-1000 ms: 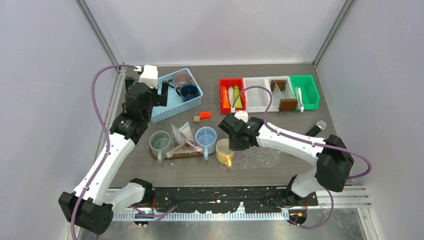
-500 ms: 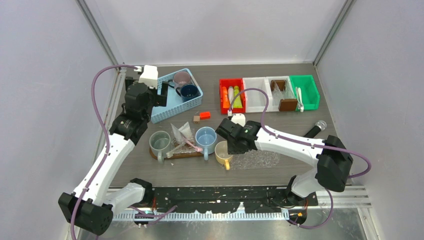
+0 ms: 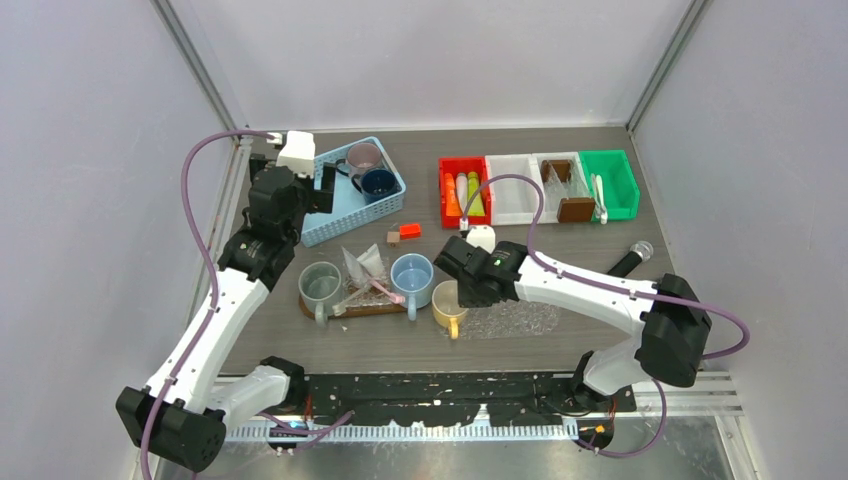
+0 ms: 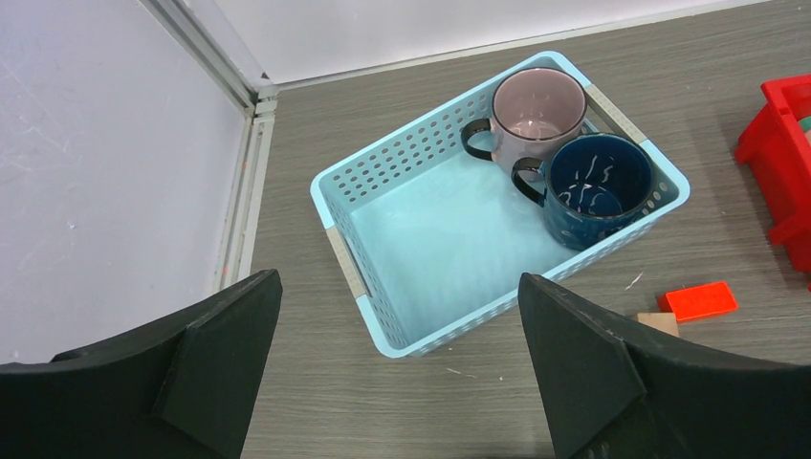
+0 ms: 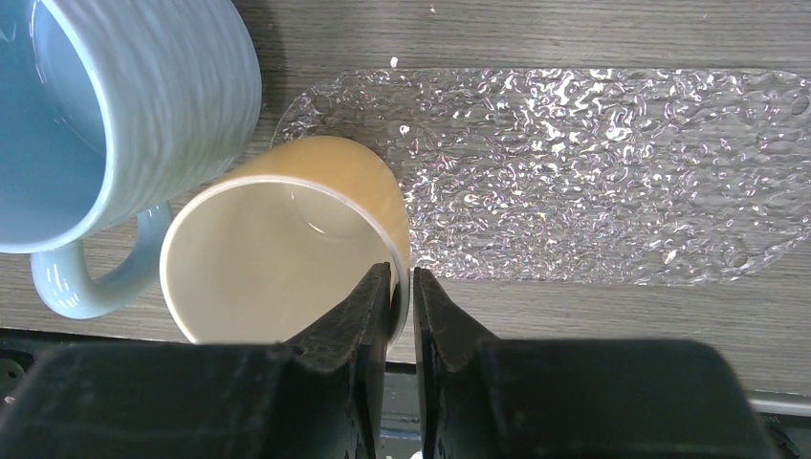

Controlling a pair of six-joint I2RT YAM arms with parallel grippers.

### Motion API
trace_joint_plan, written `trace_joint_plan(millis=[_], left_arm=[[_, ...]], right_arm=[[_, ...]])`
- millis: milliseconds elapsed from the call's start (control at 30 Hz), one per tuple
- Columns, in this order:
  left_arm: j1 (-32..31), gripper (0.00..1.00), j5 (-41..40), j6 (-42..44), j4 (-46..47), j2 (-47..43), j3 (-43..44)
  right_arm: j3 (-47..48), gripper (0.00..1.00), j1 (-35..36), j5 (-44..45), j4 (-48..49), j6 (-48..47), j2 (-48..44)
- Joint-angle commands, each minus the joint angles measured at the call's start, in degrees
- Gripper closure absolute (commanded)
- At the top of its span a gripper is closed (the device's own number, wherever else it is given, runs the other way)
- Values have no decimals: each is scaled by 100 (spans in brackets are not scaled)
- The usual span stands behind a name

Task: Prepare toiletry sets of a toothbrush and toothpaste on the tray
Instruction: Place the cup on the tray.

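My right gripper [image 5: 402, 277] is closing on the rim of the cream-yellow mug [image 5: 277, 249], one finger inside it and one outside. That mug [image 3: 447, 302] stands at the left end of a clear textured tray [image 3: 515, 318]. A brown tray [image 3: 350, 308] carries a grey-green mug [image 3: 320, 283], a light blue mug [image 3: 411, 275], a pink toothbrush [image 3: 385, 290] and clear packets. Toothpaste tubes [image 3: 462, 190] lie in the red bin. My left gripper [image 4: 399, 279] hangs open above the near corner of the blue basket [image 4: 383, 344], which holds a mauve mug [image 4: 536, 105] and a navy mug [image 4: 598, 186].
Behind the right arm stands a row of bins: red, white [image 3: 512, 188], one with brown blocks [image 3: 575, 208], and green [image 3: 612, 180]. A red block [image 3: 410, 230] and a small wooden block lie by the basket. A black cylinder [image 3: 630, 258] lies at the right.
The right gripper has shifted a little to the left and now stands astride the cream-yellow mug's rim; the mug sits no closer to the blue mug. The left arm has not moved.
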Motion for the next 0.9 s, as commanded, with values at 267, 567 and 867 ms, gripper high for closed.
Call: trace_joint_plan(millis=[267, 567, 867], left_arm=[[66, 2, 67, 13, 386, -78, -21], [96, 2, 114, 5, 373, -58, -16], [118, 2, 147, -5, 364, -54, -14]], right_arm=[[133, 82, 40, 165, -129, -28, -278], [196, 92, 40, 102, -217, -284, -256], [221, 93, 40, 287, -369, -236, -383]])
